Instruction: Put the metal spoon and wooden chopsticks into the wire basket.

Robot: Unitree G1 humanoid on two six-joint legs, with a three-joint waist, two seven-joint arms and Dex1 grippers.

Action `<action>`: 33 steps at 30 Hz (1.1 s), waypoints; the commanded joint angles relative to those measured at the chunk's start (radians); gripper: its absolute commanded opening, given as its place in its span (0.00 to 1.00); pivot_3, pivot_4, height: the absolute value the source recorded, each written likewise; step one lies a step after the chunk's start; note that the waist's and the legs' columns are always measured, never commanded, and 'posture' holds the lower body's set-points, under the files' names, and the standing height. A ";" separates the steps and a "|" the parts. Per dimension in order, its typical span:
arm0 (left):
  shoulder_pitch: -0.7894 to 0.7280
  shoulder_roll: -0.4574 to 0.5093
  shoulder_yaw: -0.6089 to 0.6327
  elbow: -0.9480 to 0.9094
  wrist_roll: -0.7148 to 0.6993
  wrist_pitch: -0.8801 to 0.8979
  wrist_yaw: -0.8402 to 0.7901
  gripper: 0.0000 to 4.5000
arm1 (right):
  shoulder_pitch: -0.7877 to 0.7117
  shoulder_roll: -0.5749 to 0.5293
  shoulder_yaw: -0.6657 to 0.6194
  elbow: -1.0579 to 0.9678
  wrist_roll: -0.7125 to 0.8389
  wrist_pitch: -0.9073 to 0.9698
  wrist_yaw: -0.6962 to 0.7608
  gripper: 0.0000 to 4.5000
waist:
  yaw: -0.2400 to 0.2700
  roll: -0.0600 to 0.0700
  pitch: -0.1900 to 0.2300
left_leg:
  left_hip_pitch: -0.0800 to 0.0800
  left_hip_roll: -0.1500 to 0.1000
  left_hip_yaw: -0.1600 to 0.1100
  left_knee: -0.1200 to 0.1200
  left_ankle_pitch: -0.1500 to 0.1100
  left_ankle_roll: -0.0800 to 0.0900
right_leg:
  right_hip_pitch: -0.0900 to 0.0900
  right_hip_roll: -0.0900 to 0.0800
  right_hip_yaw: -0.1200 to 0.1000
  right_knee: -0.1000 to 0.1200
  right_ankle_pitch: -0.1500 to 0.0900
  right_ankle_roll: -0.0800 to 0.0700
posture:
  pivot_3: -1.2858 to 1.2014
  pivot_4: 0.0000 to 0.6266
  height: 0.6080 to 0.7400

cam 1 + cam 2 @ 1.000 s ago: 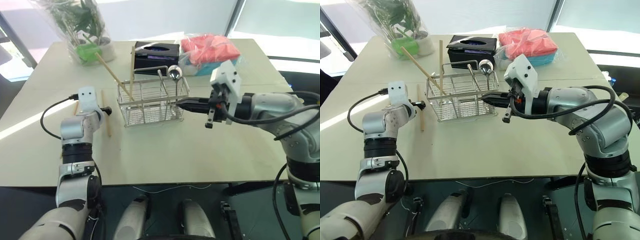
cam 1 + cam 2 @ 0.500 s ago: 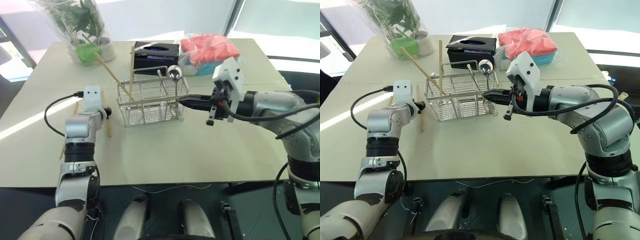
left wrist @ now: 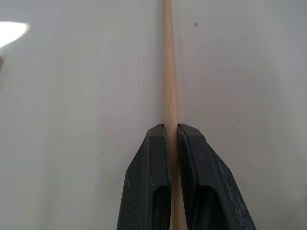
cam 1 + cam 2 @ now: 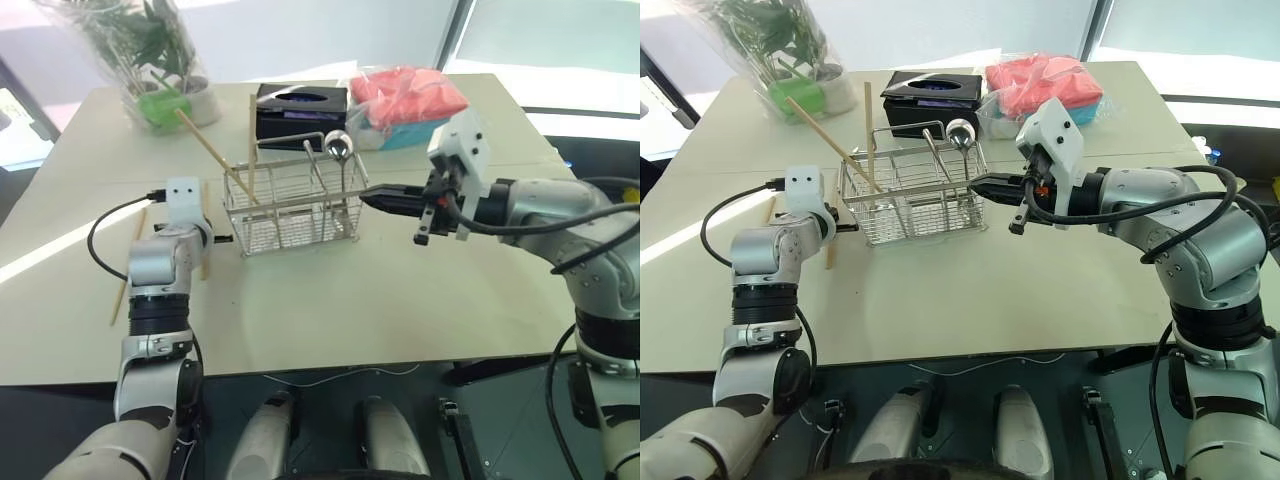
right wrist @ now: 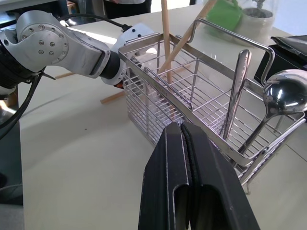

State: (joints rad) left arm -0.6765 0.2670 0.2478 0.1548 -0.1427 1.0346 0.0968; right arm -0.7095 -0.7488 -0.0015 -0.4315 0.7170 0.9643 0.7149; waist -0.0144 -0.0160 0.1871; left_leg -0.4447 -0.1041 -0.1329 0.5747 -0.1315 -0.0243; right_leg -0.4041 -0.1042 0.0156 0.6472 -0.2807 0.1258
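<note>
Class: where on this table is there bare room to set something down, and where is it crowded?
Bare: the wide near strip of table, in front of the basket and between both arms. Crowded: the far edge, where plant, tissue box and red packet stand.

The pale surface [image 4: 330, 300] carries the wire basket [image 4: 290, 205] near its middle. Behind the basket stands a black tissue box [image 4: 298, 108], with a bag of red cloth [image 4: 408, 95] beside it and a wrapped plant [image 4: 150, 60] at the far left corner. Two chopsticks lie flat left of the basket, one [image 4: 204, 245] close, one [image 4: 128, 270] further out.
</note>
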 commanded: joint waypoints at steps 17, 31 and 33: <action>0.100 0.253 0.410 -0.276 -0.450 -0.596 -0.550 0.01 | 0.052 0.037 -0.050 0.018 -0.053 -0.075 -0.048 0.00 | 0.003 -0.001 0.001 | -0.004 0.000 0.000 0.001 0.000 0.000 | -0.003 -0.001 0.000 -0.001 0.000 -0.001 | 0.52 0.24 1.00; 0.067 0.226 0.372 -0.305 -0.911 -0.486 -0.710 0.01 | 0.026 -0.025 -0.107 -0.042 0.040 0.009 -0.024 0.00 | 0.006 -0.001 0.001 | -0.004 0.000 0.000 0.002 0.001 0.002 | -0.002 -0.001 0.000 -0.001 -0.002 -0.004 | 0.52 0.24 1.00; 0.028 0.183 0.323 -0.263 -0.883 -0.527 -0.726 0.01 | 0.024 -0.030 -0.109 -0.052 0.050 0.019 -0.030 0.00 | 0.007 -0.001 0.001 | -0.004 0.000 0.000 0.002 0.001 0.002 | -0.002 -0.001 0.000 -0.001 -0.002 -0.004 | 0.52 0.24 1.00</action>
State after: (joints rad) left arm -0.6268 0.4571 0.5969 -0.1155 -1.0318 0.5437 -0.6129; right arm -0.6616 -0.7663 -0.0763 -0.4459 0.7491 0.9822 0.6860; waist -0.0073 -0.0171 0.1879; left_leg -0.4484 -0.1045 -0.1328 0.5766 -0.1301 -0.0218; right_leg -0.4053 -0.1052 0.0160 0.6461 -0.2825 0.1216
